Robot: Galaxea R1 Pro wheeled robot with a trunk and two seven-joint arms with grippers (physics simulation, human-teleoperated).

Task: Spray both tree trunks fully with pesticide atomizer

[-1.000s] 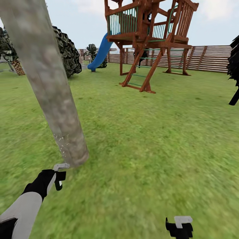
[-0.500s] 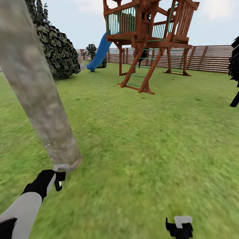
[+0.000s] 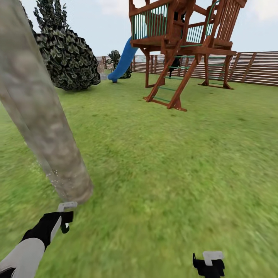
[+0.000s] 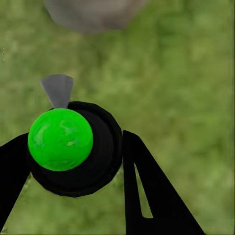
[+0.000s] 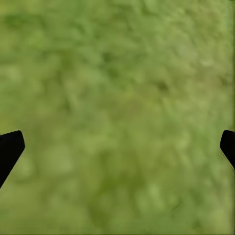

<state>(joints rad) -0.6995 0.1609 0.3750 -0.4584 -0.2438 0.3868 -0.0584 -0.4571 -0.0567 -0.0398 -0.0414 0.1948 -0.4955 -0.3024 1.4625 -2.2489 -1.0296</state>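
The tree trunk (image 3: 42, 116) is cut off at the top edge. The pesticide atomizer (image 4: 73, 147) is clamped between the left gripper (image 4: 73, 161) fingers, the trunk base at 12 o'clock. The right gripper (image 5: 117, 147) is spread wide, empty, over grass (image 3: 173, 162).

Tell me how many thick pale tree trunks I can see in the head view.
1. The tree trunk leans at the view's left, its base just ahead of the left gripper. A second one may be out of frame.
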